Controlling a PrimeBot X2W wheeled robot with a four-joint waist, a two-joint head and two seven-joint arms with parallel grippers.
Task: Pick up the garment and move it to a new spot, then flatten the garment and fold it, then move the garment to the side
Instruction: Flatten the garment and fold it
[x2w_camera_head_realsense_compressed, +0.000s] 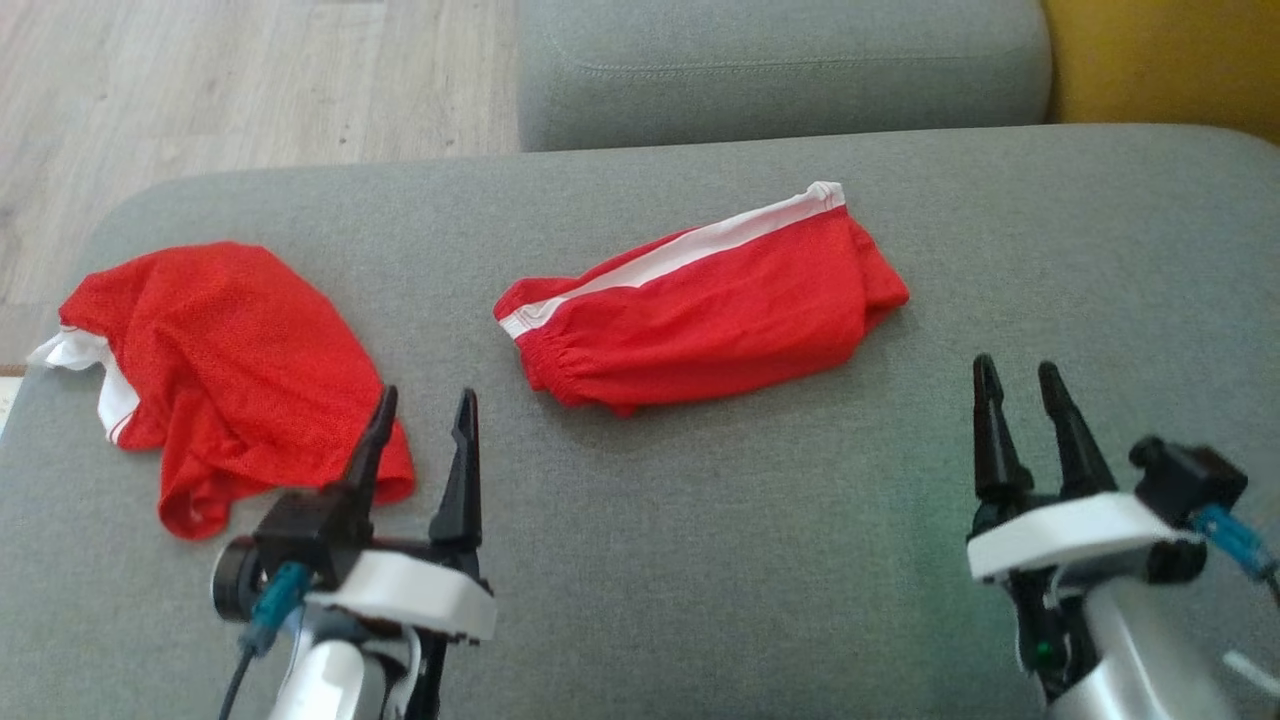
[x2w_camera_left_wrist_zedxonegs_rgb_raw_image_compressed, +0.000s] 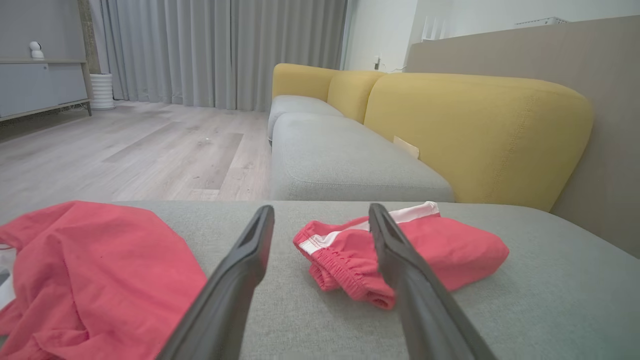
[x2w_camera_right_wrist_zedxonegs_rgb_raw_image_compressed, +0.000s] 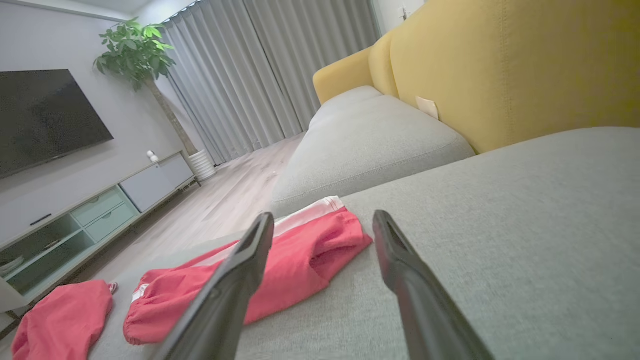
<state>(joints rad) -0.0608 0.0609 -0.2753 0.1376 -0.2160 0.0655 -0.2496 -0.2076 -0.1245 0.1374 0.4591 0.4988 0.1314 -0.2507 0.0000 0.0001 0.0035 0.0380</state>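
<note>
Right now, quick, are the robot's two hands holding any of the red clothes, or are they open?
Left gripper: open, holding nothing.
Right gripper: open, holding nothing.

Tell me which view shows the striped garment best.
Head view: the striped garment lies whole and uncovered on the cushion, seen from above. In the left wrist view a finger crosses it; in the right wrist view another finger hides part of its middle.
</note>
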